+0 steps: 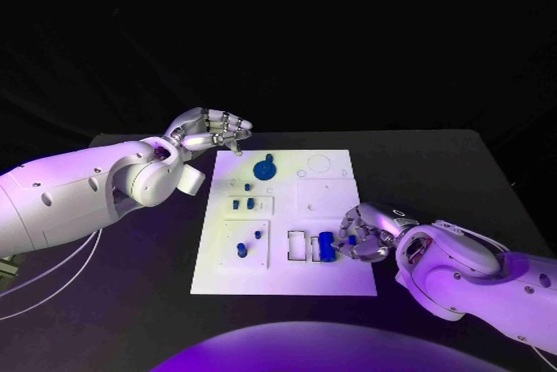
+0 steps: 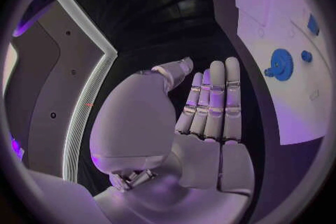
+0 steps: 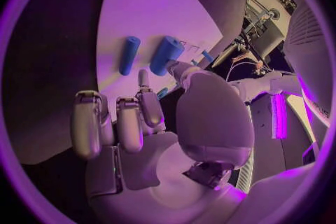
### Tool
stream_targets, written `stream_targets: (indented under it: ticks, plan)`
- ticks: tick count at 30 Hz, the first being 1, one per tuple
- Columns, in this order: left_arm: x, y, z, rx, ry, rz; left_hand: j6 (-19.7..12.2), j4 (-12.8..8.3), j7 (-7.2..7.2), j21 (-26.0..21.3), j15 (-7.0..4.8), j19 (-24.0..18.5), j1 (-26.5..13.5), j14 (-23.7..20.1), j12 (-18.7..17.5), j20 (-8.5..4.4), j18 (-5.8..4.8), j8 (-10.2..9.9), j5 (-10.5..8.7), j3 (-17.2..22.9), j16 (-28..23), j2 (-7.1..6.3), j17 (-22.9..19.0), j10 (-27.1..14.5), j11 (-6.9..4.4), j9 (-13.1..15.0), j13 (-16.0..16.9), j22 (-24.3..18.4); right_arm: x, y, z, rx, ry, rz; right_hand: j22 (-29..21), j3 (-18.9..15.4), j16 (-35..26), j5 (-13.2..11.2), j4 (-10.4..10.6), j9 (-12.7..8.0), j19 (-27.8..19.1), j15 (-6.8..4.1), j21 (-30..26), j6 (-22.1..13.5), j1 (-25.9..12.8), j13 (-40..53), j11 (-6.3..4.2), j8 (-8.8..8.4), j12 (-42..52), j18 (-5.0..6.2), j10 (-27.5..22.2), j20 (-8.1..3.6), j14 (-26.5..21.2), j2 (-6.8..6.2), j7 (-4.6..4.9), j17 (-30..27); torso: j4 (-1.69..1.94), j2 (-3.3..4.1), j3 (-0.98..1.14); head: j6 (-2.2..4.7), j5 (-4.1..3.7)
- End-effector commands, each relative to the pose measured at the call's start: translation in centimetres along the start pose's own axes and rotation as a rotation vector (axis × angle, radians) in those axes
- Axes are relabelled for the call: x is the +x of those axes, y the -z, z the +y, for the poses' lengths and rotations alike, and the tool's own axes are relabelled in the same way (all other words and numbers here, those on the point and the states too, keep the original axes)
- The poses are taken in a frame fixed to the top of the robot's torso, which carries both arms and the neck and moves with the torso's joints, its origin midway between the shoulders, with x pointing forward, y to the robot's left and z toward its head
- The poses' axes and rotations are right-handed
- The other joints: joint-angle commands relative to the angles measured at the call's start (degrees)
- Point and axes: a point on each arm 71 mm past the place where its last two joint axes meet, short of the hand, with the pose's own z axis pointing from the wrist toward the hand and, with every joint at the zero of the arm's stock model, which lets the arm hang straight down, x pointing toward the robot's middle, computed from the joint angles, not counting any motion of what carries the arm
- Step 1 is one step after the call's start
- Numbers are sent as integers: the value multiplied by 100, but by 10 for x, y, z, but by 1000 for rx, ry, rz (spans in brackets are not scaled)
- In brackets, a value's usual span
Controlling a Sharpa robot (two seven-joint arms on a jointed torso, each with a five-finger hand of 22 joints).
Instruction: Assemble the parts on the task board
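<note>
The white task board point(image 1: 331, 187) lies in the middle of the black table. A blue gear point(image 1: 265, 170) sits near its far edge, also seen as the gear point(image 2: 281, 63) in the left wrist view. Small blue pegs point(image 1: 241, 204) stand in the left plates. My right hand point(image 1: 367, 233) is at the board's near right, beside a blue block point(image 1: 326, 247) in a slot. It holds nothing; two blue cylinders point(image 3: 166, 54) lie just beyond the fingertips. My left hand point(image 1: 213, 131) hovers over the board's far left corner, fingers straight, holding nothing.
More blue pegs point(image 1: 241, 249) stand in the near left plate. An empty rectangular slot point(image 1: 297, 245) lies left of the blue block. Bare black table point(image 1: 464, 171) surrounds the board on all sides.
</note>
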Motion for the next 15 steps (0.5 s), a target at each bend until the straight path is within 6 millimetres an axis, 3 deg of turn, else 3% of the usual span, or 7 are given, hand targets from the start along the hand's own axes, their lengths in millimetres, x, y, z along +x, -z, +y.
stream_targets:
  ticks: [1, 15]
  plan:
    - [2, 0, -1, 6, 10, 15, -30, -23, -11, -36, -14, -10, -7, -40, 30, 27, 77, 12, 27, -21, -20, 22, -6, -24, -1, -6, 2, -5, 1, 1, 2, -9, 0, -8, 1261, -63, 31, 7, 8, -11, 314, -39, 13, 25, -81, 4, -27, 26, -9, -29, 20, -23, 401, 1, -19, 461, -3, -3, 0, -5, 4]
    - [2, -1, -1, 6, 11, 16, -30, -23, -11, -36, -14, -10, -7, -40, 30, 27, 77, 12, 27, -21, -20, 22, -6, -24, -1, -6, 2, -5, 6, 0, 6, 0, 11, 45, 1259, -268, 46, 17, 103, -31, 311, -44, 2, 24, -270, 13, -36, 71, -35, -27, 14, -30, 406, 34, -32, 496, 5, 4, -1, -9, -5]
